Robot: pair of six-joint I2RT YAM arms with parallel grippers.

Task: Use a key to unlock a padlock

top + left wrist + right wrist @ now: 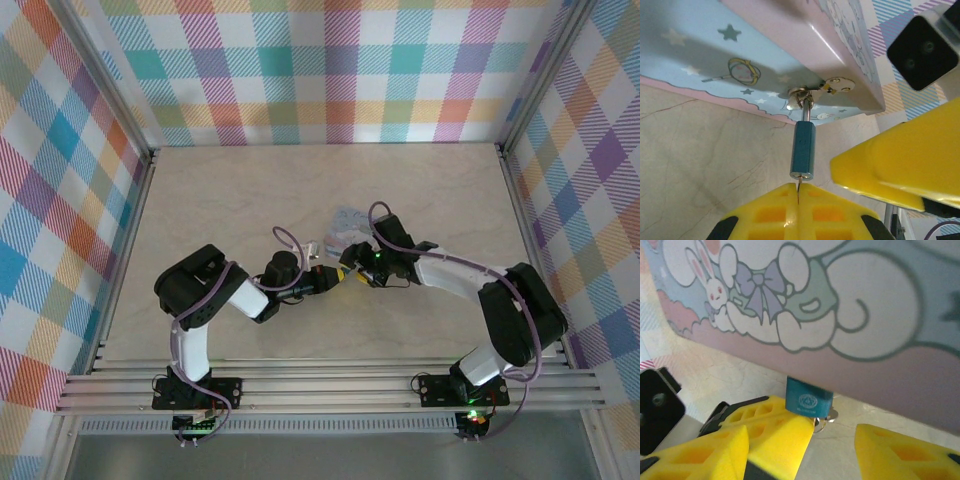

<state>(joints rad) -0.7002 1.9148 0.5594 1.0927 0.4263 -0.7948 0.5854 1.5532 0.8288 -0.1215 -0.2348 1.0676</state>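
Note:
The small blue padlock (803, 147) hangs by its silvery shackle from the hasp (802, 95) of a pale blue cartoon tin (740, 55). My left gripper (798, 190) is shut on the thin key (798, 184), whose blade enters the bottom of the lock. In the right wrist view the padlock (808, 399) sits against the tin's side, with the left gripper's yellow fingers (775, 430) just below it and a silvery key ring (822, 423) beside them. My right gripper (802, 442) stands open, its fingers either side of the lock and not touching it. From above, both grippers (340, 272) meet at the tin (350, 222).
The tin rests on the beige tabletop (250, 200) near the middle. Checked walls (330, 70) close in the back and both sides. The right gripper's yellow finger (900, 170) and its black wrist camera (922, 52) crowd the right of the left wrist view.

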